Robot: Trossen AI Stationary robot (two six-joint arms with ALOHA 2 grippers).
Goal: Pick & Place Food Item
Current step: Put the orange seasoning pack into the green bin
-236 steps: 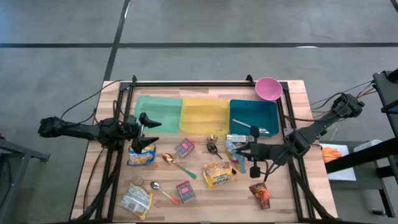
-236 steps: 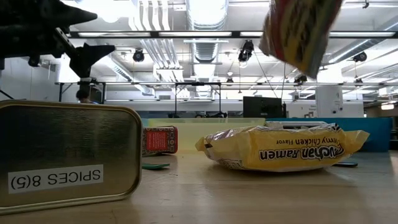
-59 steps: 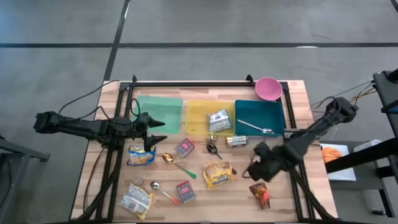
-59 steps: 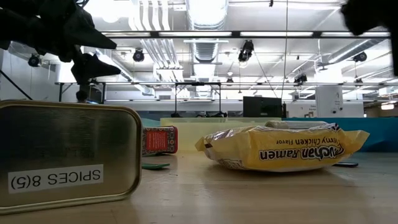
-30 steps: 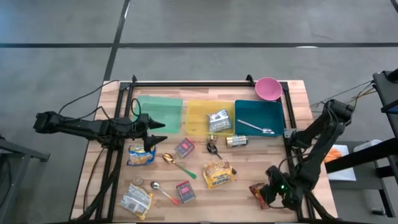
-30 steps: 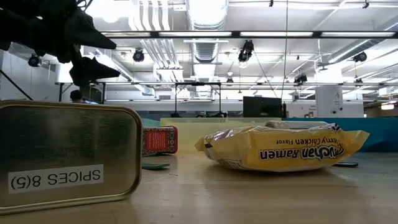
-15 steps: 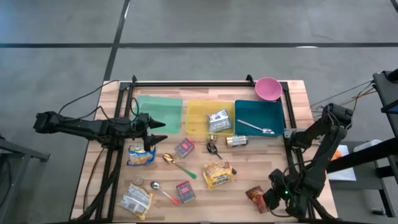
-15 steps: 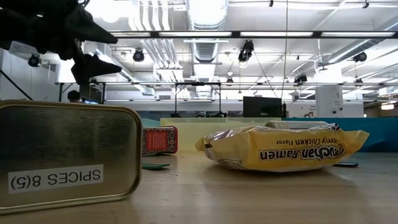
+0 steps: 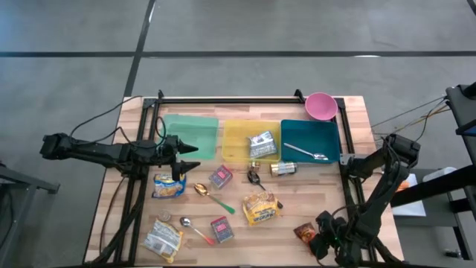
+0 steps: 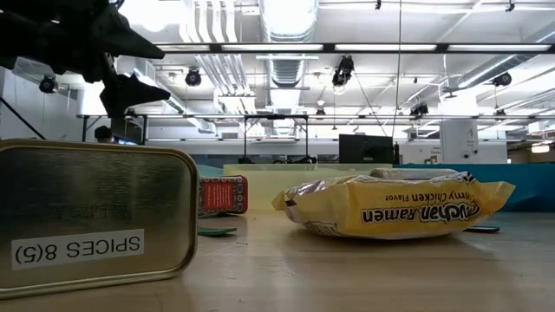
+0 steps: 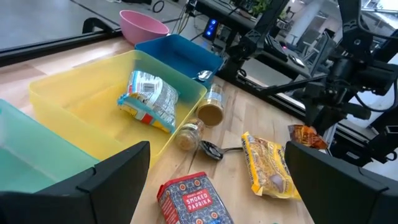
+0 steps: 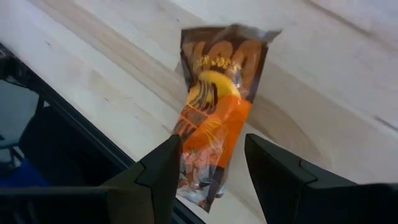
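An orange-and-brown snack bag lies flat near the table's near right corner. My right gripper hangs over it, slanting down, open. Its two fingers stand on either side of the bag's near end. A yellow bin at the far side holds a silver-and-blue packet. My left gripper waits open at the left, in front of the green bin, with nothing between its fingers. My right gripper has a finger on each side of the bag's near end, coming from above and from the near side. The bag lies flat on the table. I cannot tell whether the fingers touch it.
A yellow ramen pack, red spice tins, spoons, jars and other packets lie mid-table. A blue bin holds a spoon. A pink bowl sits behind it. The table's near edge runs close by the bag.
My right gripper has swung toward the table's near edge and sunk a long way, ending over the snack bag's near end. Its fingers have opened partway.
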